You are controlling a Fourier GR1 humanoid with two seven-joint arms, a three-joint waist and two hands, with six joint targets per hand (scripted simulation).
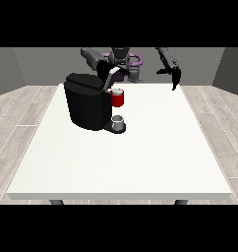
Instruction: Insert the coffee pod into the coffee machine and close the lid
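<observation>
Black robot hand at the view's left (112, 78), up at the far side of the table, resting on the raised lid of the boxy matte-black coffee machine (86, 101); fingers hidden against the dark lid, open or curled impossible to tell. Left of centre on the smooth white rectangular table (116, 162), the machine itself: rounded block, flat top. At its right face, a red cylindrical thing at the machine (117, 98). Just below that, on the machine's dark base, a small grey rounded thing (118, 123), not surely the pod. Farther right, well apart from the machine, black hand at the view's right (175, 76), hanging above the table's far edge, fingers pointing down and relaxed, holding nothing.
</observation>
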